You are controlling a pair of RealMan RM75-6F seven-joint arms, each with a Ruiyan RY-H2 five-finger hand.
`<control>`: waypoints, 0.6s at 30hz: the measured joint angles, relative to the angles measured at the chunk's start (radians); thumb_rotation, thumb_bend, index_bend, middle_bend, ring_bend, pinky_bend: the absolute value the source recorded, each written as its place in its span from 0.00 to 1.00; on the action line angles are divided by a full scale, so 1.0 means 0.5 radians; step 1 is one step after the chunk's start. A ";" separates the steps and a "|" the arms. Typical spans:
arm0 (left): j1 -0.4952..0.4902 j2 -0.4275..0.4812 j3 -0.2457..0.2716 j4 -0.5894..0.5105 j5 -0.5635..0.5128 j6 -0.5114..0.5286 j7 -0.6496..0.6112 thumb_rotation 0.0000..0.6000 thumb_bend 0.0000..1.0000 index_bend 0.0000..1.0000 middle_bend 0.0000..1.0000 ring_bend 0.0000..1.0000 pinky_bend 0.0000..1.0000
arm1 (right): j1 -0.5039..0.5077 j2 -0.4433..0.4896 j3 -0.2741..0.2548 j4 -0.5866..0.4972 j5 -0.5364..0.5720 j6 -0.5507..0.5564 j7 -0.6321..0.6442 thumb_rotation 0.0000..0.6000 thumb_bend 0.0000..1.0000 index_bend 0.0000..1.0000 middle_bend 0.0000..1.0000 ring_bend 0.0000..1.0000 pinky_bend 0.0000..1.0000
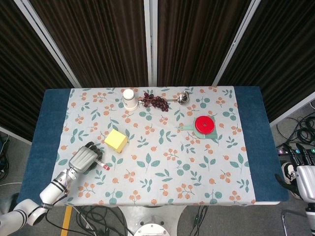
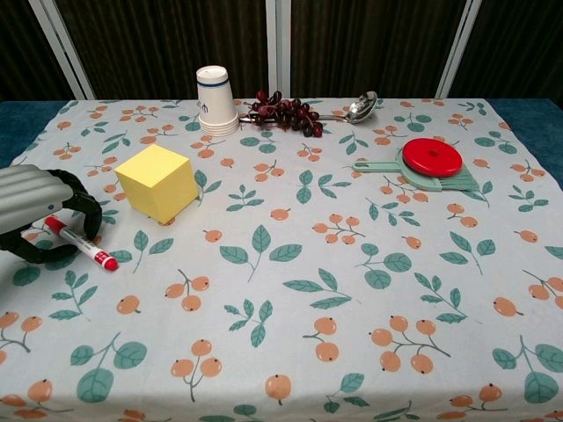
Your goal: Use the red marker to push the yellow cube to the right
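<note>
The yellow cube sits on the floral tablecloth at the left-middle. Just to its lower left lies the red marker, white-bodied with red ends, its tip pointing away from the hand. My left hand is over the marker's back end with its dark fingers curled around the barrel, a short gap to the left of the cube. My right hand hangs off the table's right edge in the head view; its fingers are too cut off to read.
An upside-down paper cup, dark grapes and a metal spoon line the far edge. A red disc on a green holder lies at the right. Bare cloth stretches to the cube's right.
</note>
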 measured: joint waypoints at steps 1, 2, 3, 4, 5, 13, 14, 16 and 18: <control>0.000 -0.004 0.001 0.007 -0.001 0.003 -0.002 1.00 0.42 0.54 0.56 0.37 0.24 | -0.001 0.000 0.000 -0.001 0.001 0.001 -0.001 1.00 0.12 0.07 0.20 0.03 0.13; 0.001 -0.008 0.001 0.012 -0.001 0.006 -0.004 1.00 0.42 0.54 0.57 0.37 0.24 | -0.001 0.000 0.001 -0.001 0.002 0.002 -0.001 1.00 0.12 0.08 0.20 0.03 0.13; 0.001 -0.011 0.002 0.017 -0.001 0.010 -0.005 1.00 0.42 0.54 0.57 0.38 0.24 | -0.001 0.000 0.002 -0.002 0.002 0.002 -0.002 1.00 0.12 0.08 0.20 0.03 0.12; 0.002 -0.014 0.003 0.023 -0.001 0.013 -0.005 1.00 0.42 0.54 0.58 0.38 0.24 | -0.001 0.000 0.002 -0.003 0.003 0.002 -0.003 1.00 0.12 0.08 0.20 0.03 0.12; 0.002 -0.017 0.003 0.027 -0.001 0.018 -0.006 1.00 0.42 0.54 0.58 0.39 0.24 | -0.002 0.000 0.002 -0.003 0.003 0.002 -0.004 1.00 0.12 0.08 0.20 0.03 0.12; 0.003 -0.043 0.009 0.069 0.000 0.037 -0.024 1.00 0.42 0.56 0.61 0.41 0.24 | -0.003 0.000 0.001 -0.008 0.007 -0.001 -0.013 1.00 0.12 0.08 0.20 0.03 0.12; 0.004 -0.047 0.010 0.076 0.000 0.037 -0.025 1.00 0.42 0.56 0.61 0.41 0.24 | -0.003 0.001 0.002 -0.009 0.007 -0.002 -0.014 1.00 0.12 0.08 0.20 0.03 0.12; 0.005 -0.057 0.013 0.094 0.001 0.042 -0.031 1.00 0.42 0.56 0.61 0.41 0.24 | -0.003 0.003 0.002 -0.012 0.008 -0.003 -0.016 1.00 0.12 0.08 0.20 0.03 0.12; 0.006 -0.066 0.015 0.110 0.003 0.049 -0.037 1.00 0.42 0.56 0.61 0.41 0.24 | -0.003 0.004 0.002 -0.015 0.009 -0.003 -0.019 1.00 0.12 0.07 0.20 0.03 0.12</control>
